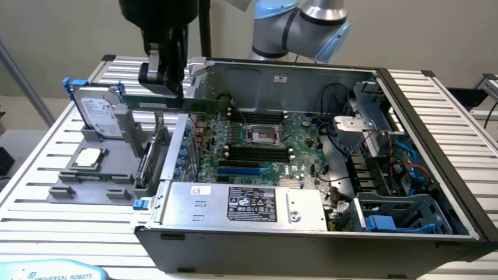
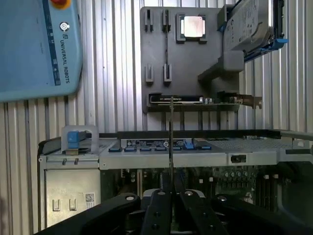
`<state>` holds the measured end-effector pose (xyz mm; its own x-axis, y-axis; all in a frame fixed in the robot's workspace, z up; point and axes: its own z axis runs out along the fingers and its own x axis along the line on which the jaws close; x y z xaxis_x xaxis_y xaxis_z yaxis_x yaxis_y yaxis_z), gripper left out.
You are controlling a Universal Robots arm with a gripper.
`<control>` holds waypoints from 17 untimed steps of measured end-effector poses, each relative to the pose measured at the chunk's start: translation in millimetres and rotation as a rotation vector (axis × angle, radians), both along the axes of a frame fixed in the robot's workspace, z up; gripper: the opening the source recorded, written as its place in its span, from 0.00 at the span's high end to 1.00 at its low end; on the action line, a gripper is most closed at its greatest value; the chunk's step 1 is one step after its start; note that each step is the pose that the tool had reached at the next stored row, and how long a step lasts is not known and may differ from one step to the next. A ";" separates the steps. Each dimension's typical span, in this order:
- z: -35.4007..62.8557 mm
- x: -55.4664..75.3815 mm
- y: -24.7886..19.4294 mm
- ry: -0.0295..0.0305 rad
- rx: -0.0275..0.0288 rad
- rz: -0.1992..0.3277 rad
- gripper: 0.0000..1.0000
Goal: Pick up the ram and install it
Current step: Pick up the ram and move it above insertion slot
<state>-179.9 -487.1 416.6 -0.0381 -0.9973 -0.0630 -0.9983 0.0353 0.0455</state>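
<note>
**Q:** Showing the tool (image 1: 162,87) at the exterior view's left, over the rim of the open computer case (image 1: 311,76) — what does it carry?

**A:** The ram (image 1: 198,105), a narrow green stick held level. The tool is clamped on its upper edge, and the stick hangs in the air, apart from the motherboard's black slots (image 1: 257,153).

**Q:** And in the wrist view?

**A:** The ram is seen edge-on, as a thin line pinched between the fingers (image 2: 159,210). Beyond the case, the gray fixture (image 2: 156,58) rests on the counter (image 2: 112,73) — carrying a processor chip (image 2: 191,26) and a hard drive (image 2: 247,22).
</note>
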 end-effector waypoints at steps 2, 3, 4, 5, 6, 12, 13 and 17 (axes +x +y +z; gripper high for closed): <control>-3.7 9.5 3.9 0.0001 -0.0002 0.000 0.87; -5.5 13.9 6.1 0.0001 -0.0003 0.000 0.87; -7.3 18.4 8.6 0.0000 -0.0004 0.000 0.87; -9.1 22.5 11.1 0.0000 -0.0006 0.000 0.87; -10.8 26.7 13.6 0.0000 -0.0008 0.000 0.87; -20.4 52.2 27.1 0.0000 -0.0015 0.000 0.87; -21.8 56.7 28.6 0.0000 -0.0016 0.000 0.87; -28.2 74.7 34.2 0.0000 -0.0030 0.000 0.87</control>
<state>-105.2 -452.9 388.4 -0.0381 -0.9975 -0.0600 -0.9983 0.0354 0.0453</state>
